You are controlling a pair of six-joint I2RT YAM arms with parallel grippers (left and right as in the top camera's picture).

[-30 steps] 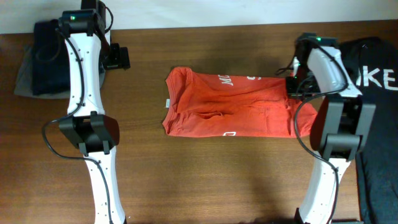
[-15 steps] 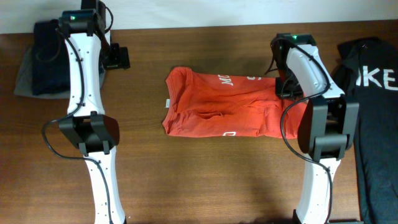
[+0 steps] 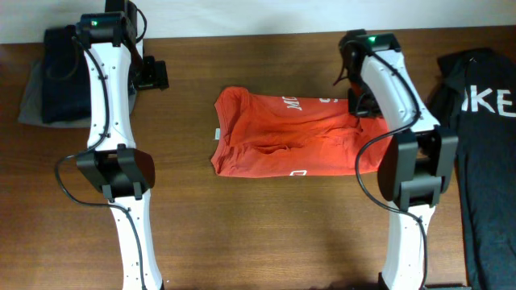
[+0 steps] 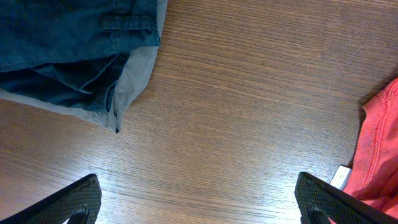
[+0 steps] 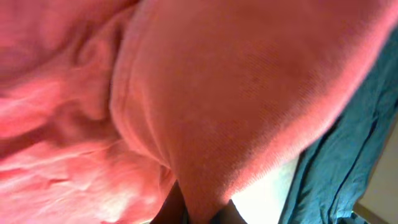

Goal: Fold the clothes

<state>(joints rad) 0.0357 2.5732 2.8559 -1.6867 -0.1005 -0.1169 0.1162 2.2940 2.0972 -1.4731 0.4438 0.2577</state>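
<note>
I'm seeing soft, matt cotton knit on the T-shirt [image 5: 249, 93]; up close the fine weave shows, and it's rumpled and creased. The table [image 3: 266, 234] reads as dark wood, smooth, with clear grain and a faint satin sheen. On the left gripper [image 4: 196, 180] the fingers [image 4: 65, 200] are matt black plastic. I've got glossy white plastic on the arm shells [image 3: 109, 89]. The blue denim [image 4: 56, 37] looks coarse with stitched seams, the grey cloth [image 4: 134, 74] smoother. The black garment [image 3: 484, 177] is matt fabric.
</note>
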